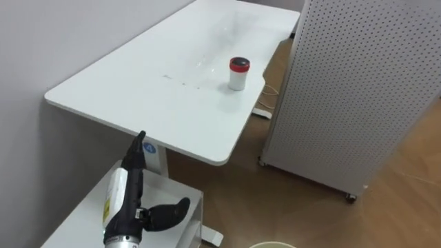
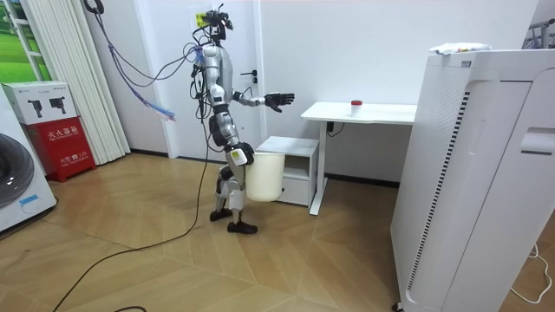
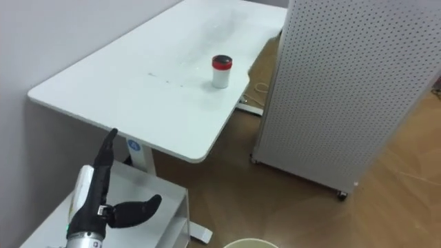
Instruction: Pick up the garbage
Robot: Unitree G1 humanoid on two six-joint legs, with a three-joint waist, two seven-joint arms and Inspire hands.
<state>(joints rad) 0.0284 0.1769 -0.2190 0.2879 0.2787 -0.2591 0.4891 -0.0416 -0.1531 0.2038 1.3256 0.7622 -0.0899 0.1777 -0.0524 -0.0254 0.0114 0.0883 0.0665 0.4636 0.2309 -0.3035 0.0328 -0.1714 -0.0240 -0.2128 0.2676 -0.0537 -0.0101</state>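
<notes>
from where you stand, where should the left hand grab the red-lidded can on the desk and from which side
Probably take the can round its white body, below the red lid, with the open left hand coming from the near left side. It stands upright and alone on the desk, its round wall free, while the perforated panel crowds its right.

Small white can, red lid — upright on white table, near right edge.
</notes>
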